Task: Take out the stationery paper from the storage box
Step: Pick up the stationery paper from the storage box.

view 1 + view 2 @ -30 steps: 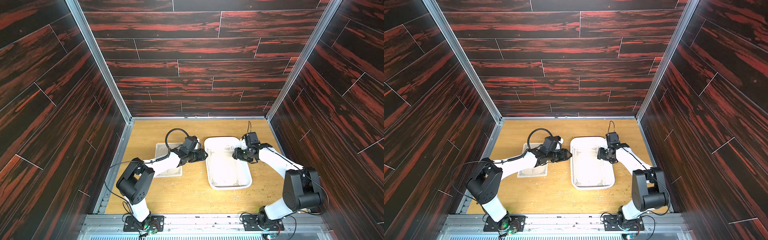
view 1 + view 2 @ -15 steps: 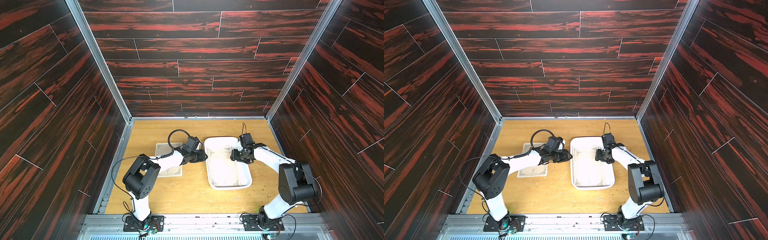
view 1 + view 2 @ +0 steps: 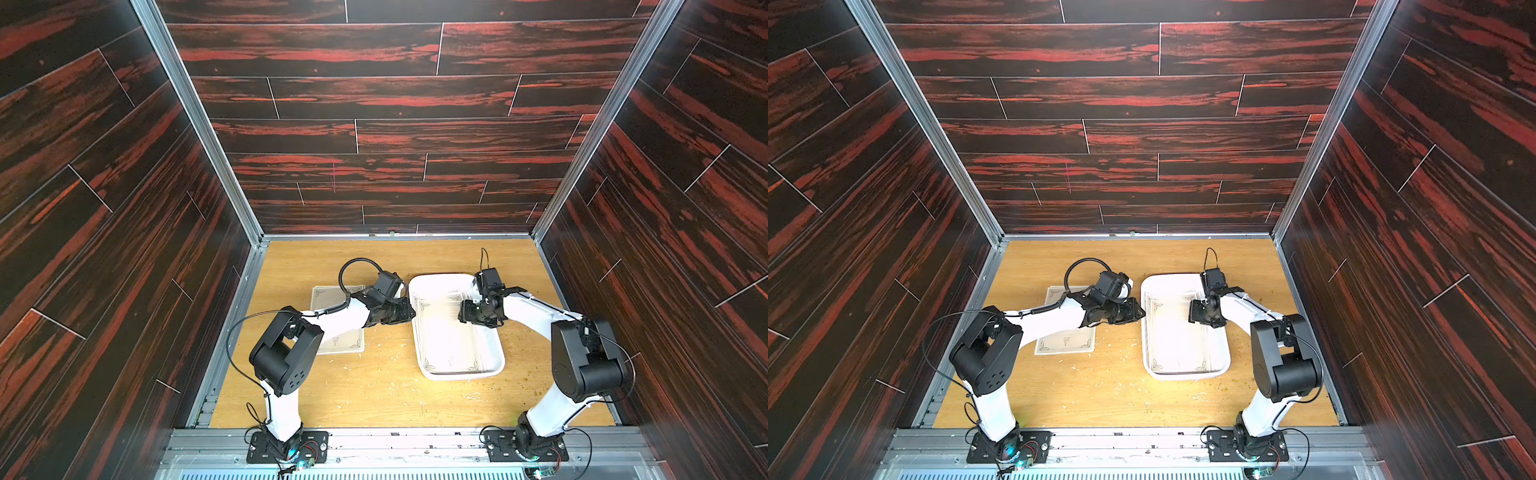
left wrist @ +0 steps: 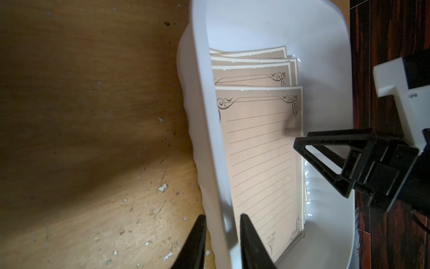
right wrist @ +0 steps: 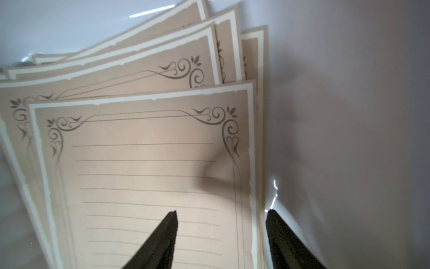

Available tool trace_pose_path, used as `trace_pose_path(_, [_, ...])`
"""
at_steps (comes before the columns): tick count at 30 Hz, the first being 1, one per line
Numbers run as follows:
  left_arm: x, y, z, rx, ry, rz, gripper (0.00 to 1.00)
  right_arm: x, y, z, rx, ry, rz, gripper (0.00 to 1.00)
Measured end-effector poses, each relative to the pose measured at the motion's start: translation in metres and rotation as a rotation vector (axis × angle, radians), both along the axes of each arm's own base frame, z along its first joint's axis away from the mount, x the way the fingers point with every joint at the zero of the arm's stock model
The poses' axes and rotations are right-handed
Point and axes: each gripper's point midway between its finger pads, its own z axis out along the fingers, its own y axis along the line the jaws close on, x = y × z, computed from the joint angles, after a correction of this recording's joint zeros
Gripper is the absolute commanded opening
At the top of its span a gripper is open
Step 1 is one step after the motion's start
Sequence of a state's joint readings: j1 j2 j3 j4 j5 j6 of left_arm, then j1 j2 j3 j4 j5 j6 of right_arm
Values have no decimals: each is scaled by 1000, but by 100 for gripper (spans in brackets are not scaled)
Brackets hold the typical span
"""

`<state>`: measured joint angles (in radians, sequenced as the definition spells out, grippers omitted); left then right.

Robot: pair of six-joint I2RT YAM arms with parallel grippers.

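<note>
Desk: nearest to me, I see bare wood on the desk [image 3: 374, 395], flecked with pale crumbs.
Storage box: the storage box [image 3: 461, 376] sits right of centre on the desk. I read its long axis as running from the arm bases toward the back wall, with the far end leaning slightly to the left.
Sheets outside the box: the sheets outside the box [image 3: 1065, 343] lie flat on the desk, left of the box and apart from it. Their long axis runs near to far too, and the left arm covers their middle.
Stationery paper: the stationery paper [image 4: 260, 151] lies flat in the box as a loose stack, long axis along the box and ruled lines across it. Glare washes it out in both top views.
Left pincer: the left pincer [image 4: 222, 215] straddles the box's left long wall toward its far end, one finger outside over the desk and one inside. They sit close to the wall, but I cannot tell whether they pinch it.
Right pincer: the right pincer [image 5: 221, 211] is released and spread wide inside the box. One finger is over the top sheet, the other over the white floor just past the stack's right edge.
Far end: the sheets fan out here, their flourished corners pointing toward the back wall.
</note>
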<state>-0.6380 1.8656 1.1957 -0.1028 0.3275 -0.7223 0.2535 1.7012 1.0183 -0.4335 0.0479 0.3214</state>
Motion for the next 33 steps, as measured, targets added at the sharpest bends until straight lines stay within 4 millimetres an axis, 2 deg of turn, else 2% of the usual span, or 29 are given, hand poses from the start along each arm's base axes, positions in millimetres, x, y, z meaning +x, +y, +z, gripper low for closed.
trace_pose_path(27, [1, 0, 3, 6, 10, 5, 25, 6, 5, -3, 16, -1, 6, 61])
trace_pose_path(33, [0, 0, 3, 7, 14, 7, 25, 6, 5, -5, 16, 4, 7, 66])
